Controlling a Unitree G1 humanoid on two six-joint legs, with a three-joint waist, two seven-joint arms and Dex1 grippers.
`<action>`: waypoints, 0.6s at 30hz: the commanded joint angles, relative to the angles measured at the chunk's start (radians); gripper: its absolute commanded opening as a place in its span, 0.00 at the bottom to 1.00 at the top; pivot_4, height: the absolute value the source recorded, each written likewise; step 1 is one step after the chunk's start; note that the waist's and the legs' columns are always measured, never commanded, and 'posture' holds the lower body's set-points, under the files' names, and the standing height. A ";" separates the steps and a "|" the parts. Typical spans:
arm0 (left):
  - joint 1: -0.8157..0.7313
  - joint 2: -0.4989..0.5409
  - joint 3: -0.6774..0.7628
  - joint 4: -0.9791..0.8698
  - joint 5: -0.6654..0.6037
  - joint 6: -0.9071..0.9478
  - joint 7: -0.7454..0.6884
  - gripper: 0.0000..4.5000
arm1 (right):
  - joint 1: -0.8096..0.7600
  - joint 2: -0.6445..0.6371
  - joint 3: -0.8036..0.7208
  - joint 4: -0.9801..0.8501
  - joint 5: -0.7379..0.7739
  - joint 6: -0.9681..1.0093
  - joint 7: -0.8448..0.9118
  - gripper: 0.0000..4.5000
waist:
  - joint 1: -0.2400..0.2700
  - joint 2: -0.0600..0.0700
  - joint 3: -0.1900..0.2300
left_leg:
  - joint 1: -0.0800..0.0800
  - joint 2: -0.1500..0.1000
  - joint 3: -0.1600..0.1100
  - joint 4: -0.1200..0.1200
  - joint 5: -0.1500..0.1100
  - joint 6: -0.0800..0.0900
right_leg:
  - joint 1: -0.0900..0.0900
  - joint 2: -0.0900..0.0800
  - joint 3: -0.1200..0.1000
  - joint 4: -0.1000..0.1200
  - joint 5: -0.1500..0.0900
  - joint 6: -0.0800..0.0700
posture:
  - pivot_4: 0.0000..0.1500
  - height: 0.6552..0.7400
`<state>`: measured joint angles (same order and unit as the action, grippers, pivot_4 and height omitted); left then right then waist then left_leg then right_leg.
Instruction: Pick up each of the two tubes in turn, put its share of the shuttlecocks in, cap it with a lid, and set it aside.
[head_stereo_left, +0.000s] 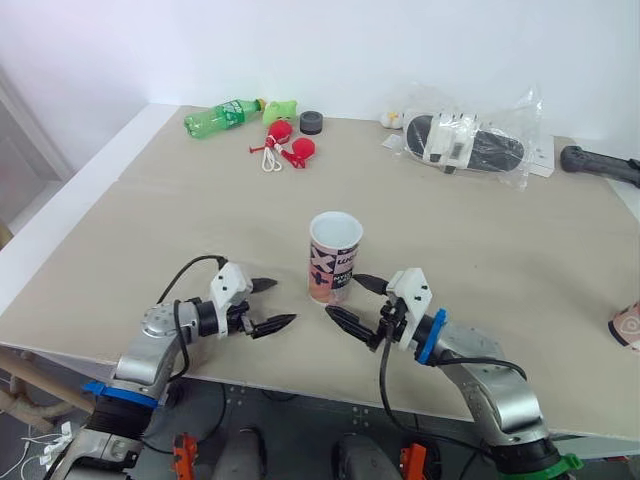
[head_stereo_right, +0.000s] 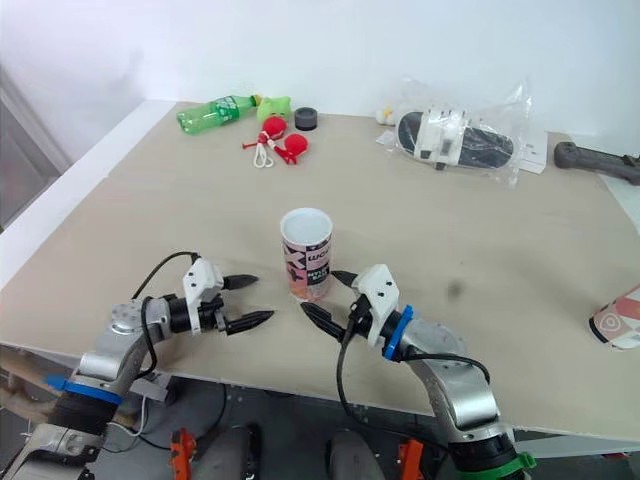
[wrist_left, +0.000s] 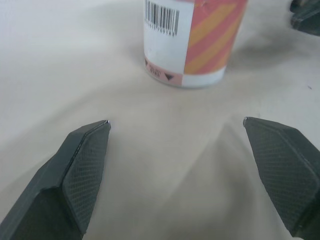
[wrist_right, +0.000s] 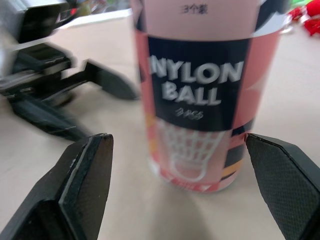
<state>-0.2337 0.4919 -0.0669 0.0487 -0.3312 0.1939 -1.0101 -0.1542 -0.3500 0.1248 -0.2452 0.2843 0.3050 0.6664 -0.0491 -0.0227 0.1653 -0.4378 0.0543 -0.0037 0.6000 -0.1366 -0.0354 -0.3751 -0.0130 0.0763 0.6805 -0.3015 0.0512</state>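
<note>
Beige table (head_stereo_left: 150, 230) fills most of the frame, white wall behind. Biggest item on it is a clear plastic bag (head_stereo_left: 470, 145) with black-and-white gear inside, upper right. I see no loose shuttlecocks I can be sure of.

Left gripper (head_stereo_left: 284, 301) sits lower left of centre, fingers spread wide, nothing in them. Right gripper (head_stereo_left: 342, 295) sits lower centre, also spread wide and empty. Their tips point at each other across the near edge of the table.

Tube (head_stereo_left: 334, 258) stands upright at centre frame, top uncapped, pink and black print. It is between the two grippers and closer to the right one. In the right wrist view it stands ahead of the fingers, not yet between them.

Green bottle (head_stereo_left: 222, 116) lies upper left. Second tube (head_stereo_left: 627, 325) is at the right edge, cropped, seemingly on its side. Red bits with white cord (head_stereo_left: 285, 145) and a black round piece (head_stereo_left: 312, 122), maybe a lid, sit top centre.

Risks as I judge them:
- The tube looks light and tall, so a fingertip clipping its wall on approach probably tips it and it rolls.
- Both grippers closing in together could clash, being near each other.
- A low grip near the base may let it lean once lifted.
- A hard squeeze could dent the wall and spoil the lid fit.
- The second tube is near the table edge, so a nudge could send it off.
</note>
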 joint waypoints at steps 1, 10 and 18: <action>0.047 0.063 0.085 -0.154 -0.093 0.070 -0.018 0.98 | -0.039 0.025 0.007 0.057 -0.024 -0.059 -0.013 1.00 | 0.001 -0.001 0.001 | 0.000 0.000 0.000 0.000 0.000 0.000 | 0.000 0.000 0.000 0.000 0.000 -0.001 | 1.00 1.00; 0.051 0.162 0.202 -0.405 -0.309 0.305 0.024 0.98 | -0.130 0.096 0.044 0.210 -0.064 -0.140 -0.010 1.00 | 0.011 -0.003 0.003 | -0.002 0.001 0.001 -0.001 -0.001 -0.001 | -0.001 -0.001 -0.002 0.000 0.001 -0.007 | 1.00 1.00; 0.017 0.186 0.223 -0.447 -0.355 0.357 0.058 0.98 | -0.188 0.160 0.069 0.309 -0.087 -0.197 -0.013 1.00 | 0.009 -0.003 0.003 | -0.002 0.003 0.001 -0.001 -0.001 -0.001 | -0.001 0.002 -0.002 0.000 0.001 -0.008 | 1.00 1.00</action>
<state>-0.2077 0.6637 0.1307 -0.3710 -0.6752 0.5528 -0.9590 -0.3227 -0.1991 0.1943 0.0677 0.2030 0.1354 0.6525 -0.0398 -0.0253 0.1686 -0.4396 0.0580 -0.0029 0.5990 -0.1373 -0.0365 -0.3758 -0.0106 0.0738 0.6807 -0.3007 0.0428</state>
